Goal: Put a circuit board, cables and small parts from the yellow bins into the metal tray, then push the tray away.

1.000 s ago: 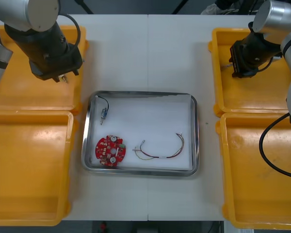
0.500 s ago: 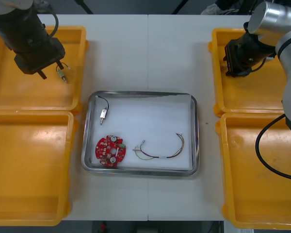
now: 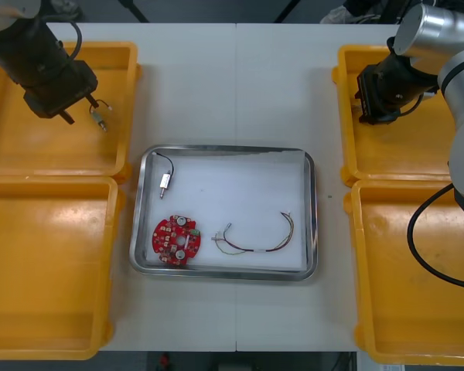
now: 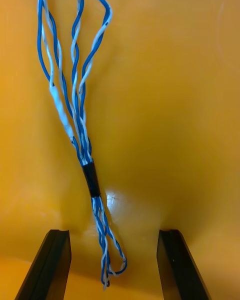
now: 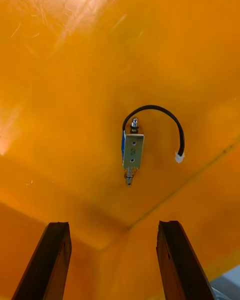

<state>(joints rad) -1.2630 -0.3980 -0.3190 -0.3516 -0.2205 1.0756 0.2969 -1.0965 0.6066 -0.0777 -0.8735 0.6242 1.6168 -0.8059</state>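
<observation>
- Left tool (image 3: 79,110) sits over the far left yellow bin (image 3: 15,154), near that bin's wall on the tray side.
- Left wrist view: left tool (image 5: 114,226) is spread, with black fingers (image 5: 56,250) wide apart and nothing between them.
- A small metal part (image 5: 133,152) with a short curled black cable (image 5: 167,117) lies on the bin floor just past the fingertips, not touched. In the front view the same part (image 3: 100,120) is just beside the tool.
- Right tool (image 3: 369,100) is over the far right yellow bin (image 3: 417,154), close to its inner wall.
- Right wrist view: right tool (image 4: 114,232) is also spread, not pinching.
- The twisted blue and white cable (image 4: 75,115) lies on the bin floor. Its looped end reaches in between the fingers (image 4: 172,260), touching neither. A black band (image 4: 91,179) wraps the bundle just beyond the fingertips.
- Metal tray (image 3: 313,216) sits mid table (image 3: 232,85) between the bins, white inside.
- In the tray, a round red circuit board (image 3: 175,239) lies at the near left.
- A red and yellow cable (image 3: 255,243) curves beside the board, apart from it.
- Another small metal piece with a black lead (image 3: 165,176) is at the far left corner.
- Near left bin (image 3: 46,270) and near right bin (image 3: 417,294) flank the tray.
</observation>
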